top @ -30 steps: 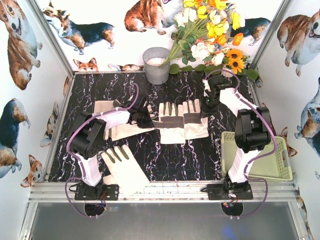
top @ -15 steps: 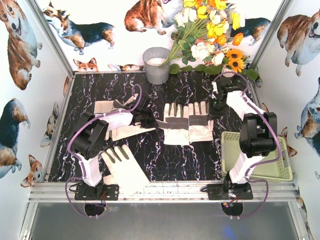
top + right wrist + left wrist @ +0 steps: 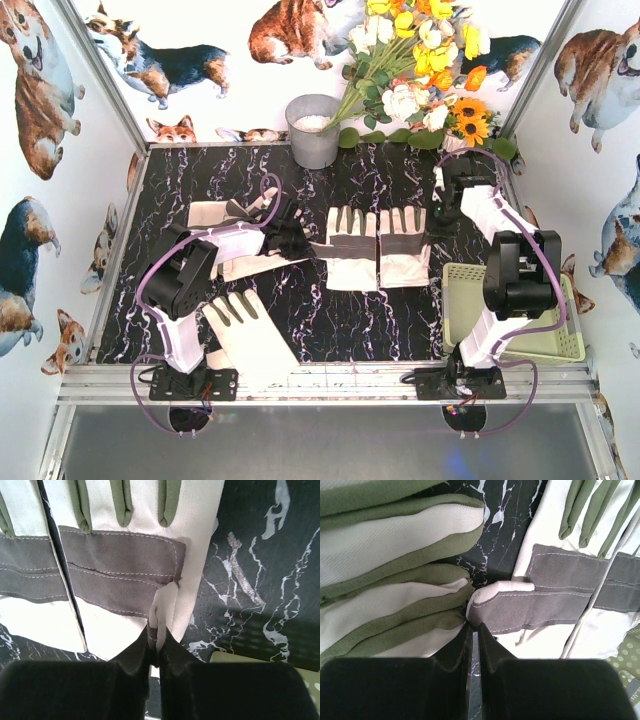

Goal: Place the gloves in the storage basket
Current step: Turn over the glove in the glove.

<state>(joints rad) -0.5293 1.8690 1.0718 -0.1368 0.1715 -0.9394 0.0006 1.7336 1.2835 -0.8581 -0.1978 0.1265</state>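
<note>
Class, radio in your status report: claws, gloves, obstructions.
Left claw shut at left centre glove, grip unclear. Right claw pinching right centre glove. Way to basket clear.

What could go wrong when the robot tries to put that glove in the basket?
1. The right pincer pinches only a small fold at the edge of one middle glove, so it might slip out when lifted.
2. The left pincer is shut right at the neighbour glove thumb, with other gloves crowding in; it may snag the wrong one.
3. The right arm hangs over part of the storage basket, so the floppy glove could drape over the rim.
</note>
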